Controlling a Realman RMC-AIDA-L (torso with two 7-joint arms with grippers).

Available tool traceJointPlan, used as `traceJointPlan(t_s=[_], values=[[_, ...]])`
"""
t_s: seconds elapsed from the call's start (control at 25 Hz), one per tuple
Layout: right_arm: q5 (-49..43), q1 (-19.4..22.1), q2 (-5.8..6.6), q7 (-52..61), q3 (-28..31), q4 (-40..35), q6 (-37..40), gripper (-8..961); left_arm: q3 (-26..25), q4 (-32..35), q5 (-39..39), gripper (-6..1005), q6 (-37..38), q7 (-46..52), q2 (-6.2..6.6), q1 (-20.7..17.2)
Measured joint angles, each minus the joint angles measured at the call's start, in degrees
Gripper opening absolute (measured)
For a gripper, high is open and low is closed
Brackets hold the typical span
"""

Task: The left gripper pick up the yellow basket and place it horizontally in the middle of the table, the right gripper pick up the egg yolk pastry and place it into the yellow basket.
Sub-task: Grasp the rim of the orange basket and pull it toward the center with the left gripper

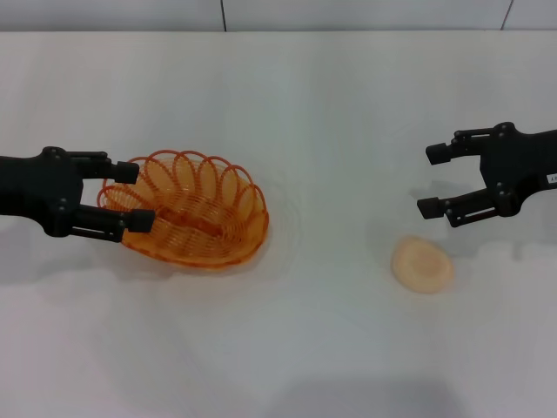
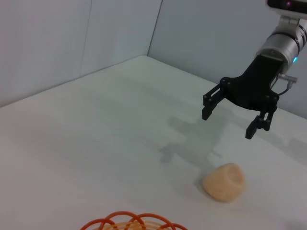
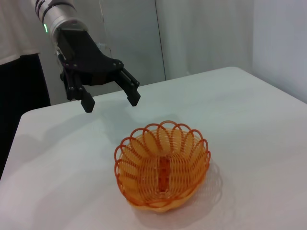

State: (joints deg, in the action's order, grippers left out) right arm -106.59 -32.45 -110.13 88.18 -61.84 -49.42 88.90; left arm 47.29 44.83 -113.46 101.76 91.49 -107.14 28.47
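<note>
Spreading wide, empty: black two-fingered left gripper [image 1: 133, 197], poised above left rim of oval orange-yellow looped-wire basket [image 1: 196, 212], upright on white tabletop [image 1: 331, 113], left of centre. Also splayed, empty: black right gripper [image 1: 433, 180], hovering near small round pale beige pastry [image 1: 422, 264]. White arm label unreadable.

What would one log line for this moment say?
left end effector: open, at yellow basket rim | right end effector: open, above egg yolk pastry | pastry on table

You have: 1 basket [image 1: 193, 212] | 1 pastry [image 1: 422, 264] | 2 grippers – left gripper [image 1: 129, 197], right gripper [image 1: 433, 180] | 1 table [image 1: 331, 113]
</note>
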Motion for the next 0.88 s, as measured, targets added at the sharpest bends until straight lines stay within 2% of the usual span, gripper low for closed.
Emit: traceJointPlan(t_s=[0.68,0.88], values=[[-0.28,0.24,-0.54,-0.08,0.05,-0.41,-0.05,849,-0.03,0.06,-0.84,852,0.19,1.82,-0.50,-0.44],[-0.28,0.91,-0.53,-0.31,0.05,-0.68,-0.07,849,-0.39,4.60,-2.22,845,0.23,9.77,-0.53,-0.61]])
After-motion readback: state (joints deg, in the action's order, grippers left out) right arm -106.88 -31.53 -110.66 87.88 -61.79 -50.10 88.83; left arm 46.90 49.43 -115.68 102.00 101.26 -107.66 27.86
